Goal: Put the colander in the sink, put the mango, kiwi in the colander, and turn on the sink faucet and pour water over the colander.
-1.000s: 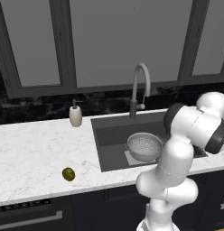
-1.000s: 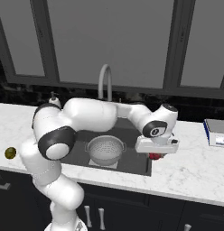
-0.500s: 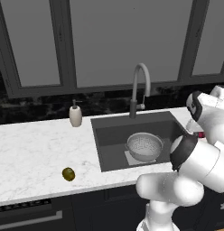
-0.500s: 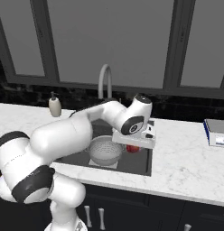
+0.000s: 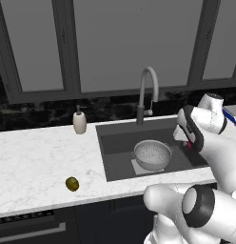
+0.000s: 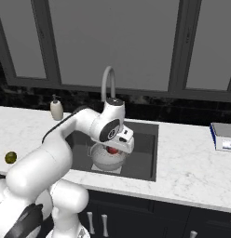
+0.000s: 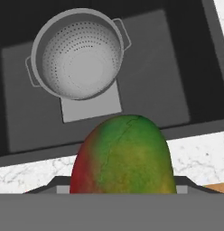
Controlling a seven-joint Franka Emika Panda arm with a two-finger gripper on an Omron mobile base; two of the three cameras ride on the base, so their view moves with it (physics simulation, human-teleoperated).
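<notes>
- Silver perforated metal colander (image 7: 77, 58), round with two side handles, sits upright in the dark grey rectangular sink (image 7: 177, 81), over its lighter square floor patch.
- Smooth red-green oval mango (image 7: 122, 155) is clamped between the fingers (image 6: 118, 148), part-spread, above the sink.
- Olive-brown oval kiwi (image 5: 72, 183) lies on the white marbled tabletop (image 5: 34, 157), well left of the sink.

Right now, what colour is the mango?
Red blending into green, clearest in the hand view: mango.

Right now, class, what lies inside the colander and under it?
The colander holds nothing. It sits on the lighter square patch of the sink floor; the patch beneath the bowl is covered.
</notes>
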